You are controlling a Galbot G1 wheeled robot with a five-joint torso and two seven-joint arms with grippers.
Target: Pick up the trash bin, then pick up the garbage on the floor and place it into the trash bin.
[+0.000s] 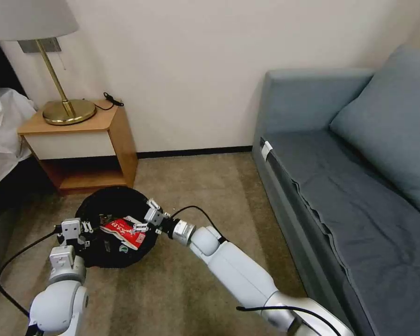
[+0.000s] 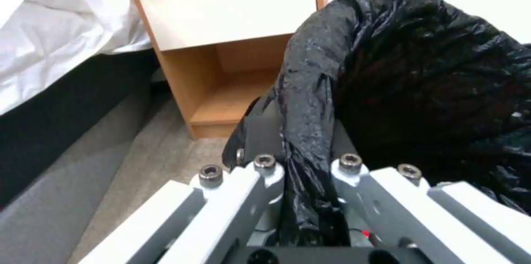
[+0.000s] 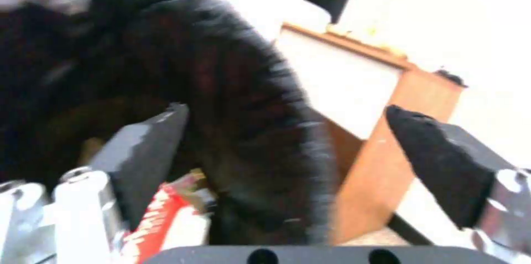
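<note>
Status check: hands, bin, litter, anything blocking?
Left hand shut on trash bin rim. Right hand open over the rim, red-and-white packet in the bin. No visible obstruction.

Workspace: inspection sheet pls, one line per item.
Surface: beige carpet.
Job's things: trash bin held above carpet; red-and-white packet inside it.
Clutter: nothing seen on the carpet.
Grippers: left gripper shut on the bin's bagged rim; right gripper open at the bin's mouth, by the packet.
Cables: black cable trailing beside left arm.
Surroundings: nightstand with lamp; sofa on the right.
</note>
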